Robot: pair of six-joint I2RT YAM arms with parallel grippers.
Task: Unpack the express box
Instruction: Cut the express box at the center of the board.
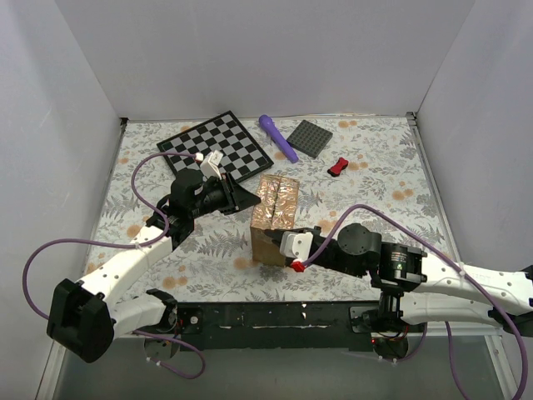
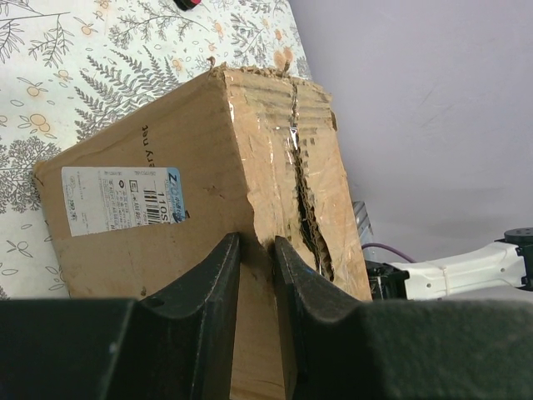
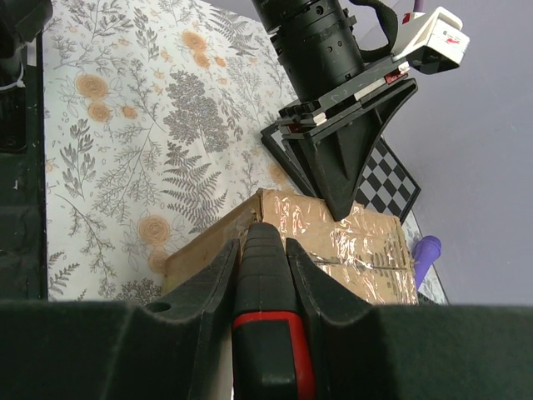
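Note:
The express box is a brown carton standing mid-table, its taped top flaps down with a ragged seam. My left gripper comes from the left. Its fingertips are nearly together, pinching the box's upper edge, just beside the white label. In the right wrist view the left gripper stands tip-down on the far edge of the shiny top. My right gripper is shut on a black and red cutter, whose tip sits at the box's near top edge.
A chessboard lies behind the left arm. A purple cylinder, a dark grey square plate and a small red and black object lie at the back. White walls close in three sides.

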